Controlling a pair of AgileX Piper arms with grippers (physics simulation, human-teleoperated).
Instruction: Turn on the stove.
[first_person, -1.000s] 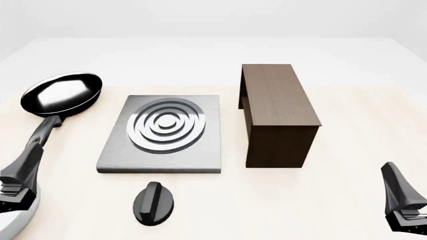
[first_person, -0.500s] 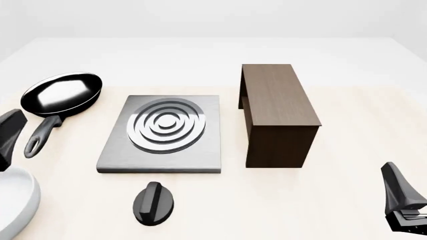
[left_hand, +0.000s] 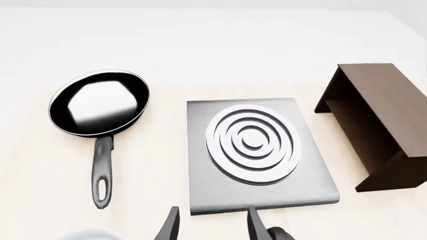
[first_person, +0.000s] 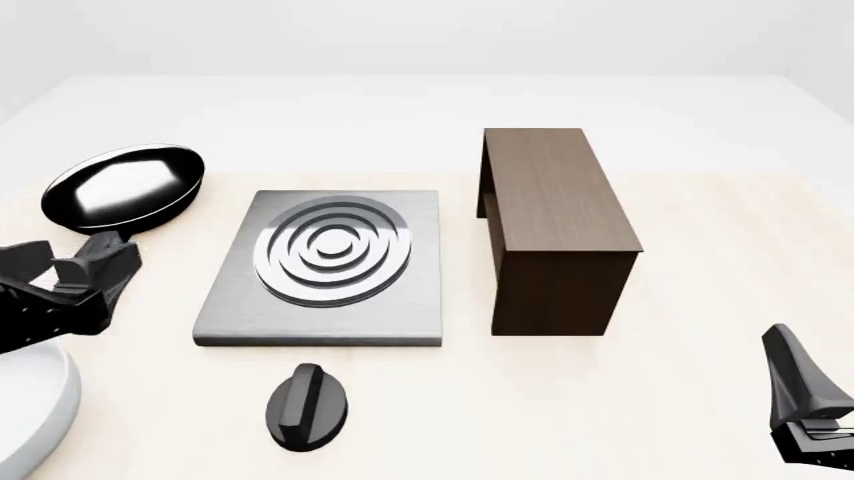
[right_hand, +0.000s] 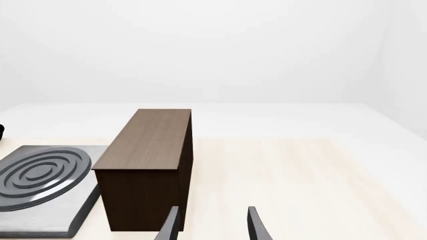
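The stove is a square brushed-grey slab (first_person: 224, 315) with a round ringed burner (first_person: 334, 250), at mid table. It also shows in the left wrist view (left_hand: 200, 195) and partly in the right wrist view (right_hand: 60, 220). Its black ridged knob (first_person: 310, 405) lies apart from it, on the table in front of the slab, and peeks in at the left wrist view's edge (left_hand: 281, 234). My left gripper (first_person: 78, 268) is open and empty, left of the slab and above the pan handle; its fingers (left_hand: 170, 226) frame the slab's near edge. My right gripper (first_person: 801, 392) is open and empty at the near right (right_hand: 212, 226).
A black frying pan (first_person: 127, 185) lies left of the stove, its handle hidden by my left gripper in the front view but clear in the wrist view (left_hand: 101, 172). A dark brown wooden cabinet (first_person: 554, 225) stands right of the stove. A white rounded shape (first_person: 27, 405) sits at the near left.
My left gripper has moved from the near-left edge up and toward the stove, and now covers the pan handle. The right gripper, knob and stove have not moved.
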